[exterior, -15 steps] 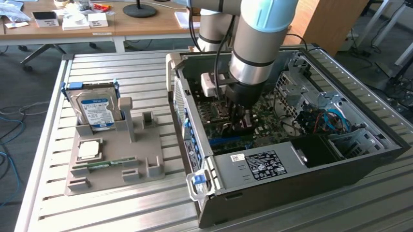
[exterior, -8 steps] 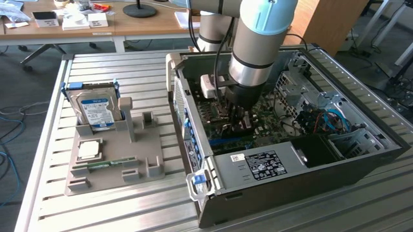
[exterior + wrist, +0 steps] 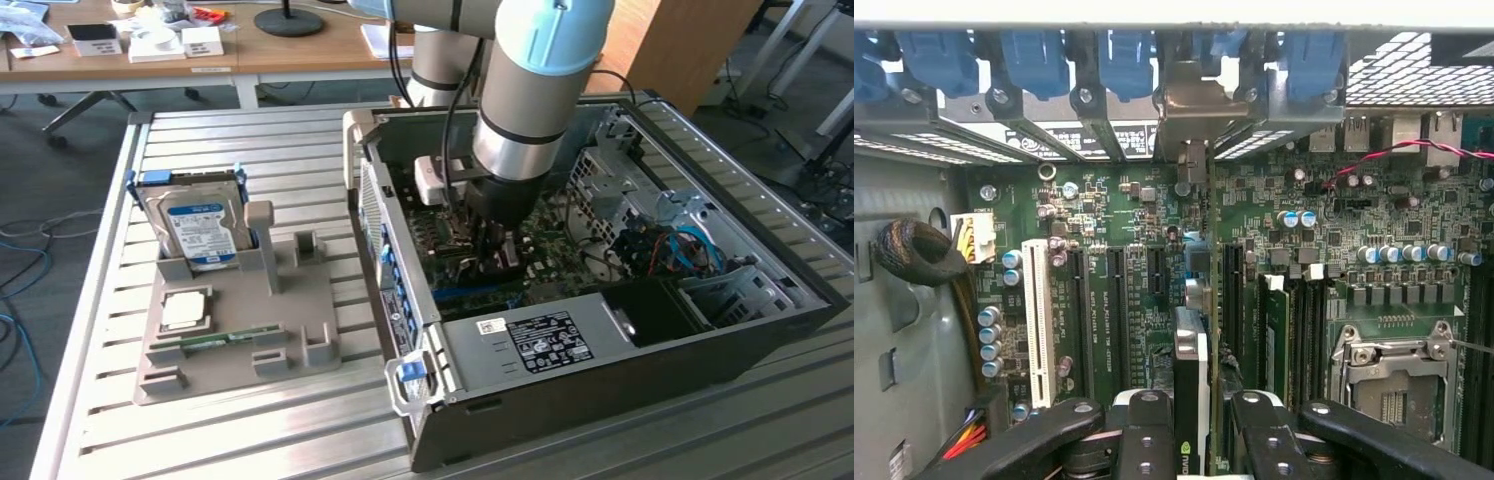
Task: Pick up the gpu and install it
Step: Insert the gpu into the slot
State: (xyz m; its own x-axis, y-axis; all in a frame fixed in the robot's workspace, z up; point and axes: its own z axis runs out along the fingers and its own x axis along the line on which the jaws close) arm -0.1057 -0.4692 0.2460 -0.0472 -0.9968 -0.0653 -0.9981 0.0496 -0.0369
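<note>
Gripper (image 3: 1194, 440) fingers closed on the gpu (image 3: 1191, 355) — held on edge (thin side toward the wrist) — at the slots of the green motherboard (image 3: 1104, 215), inside the open computer case (image 3: 601, 395).

My arm (image 3: 541, 60) angled steeply down from above, light-blue joint at the top, silver wrist (image 3: 518, 140) near vertical, black jaws pointing straight down, I see them pinched narrow on the gpu (image 3: 1191, 370), one finger (image 3: 1145, 430) each side of its edge
</note>
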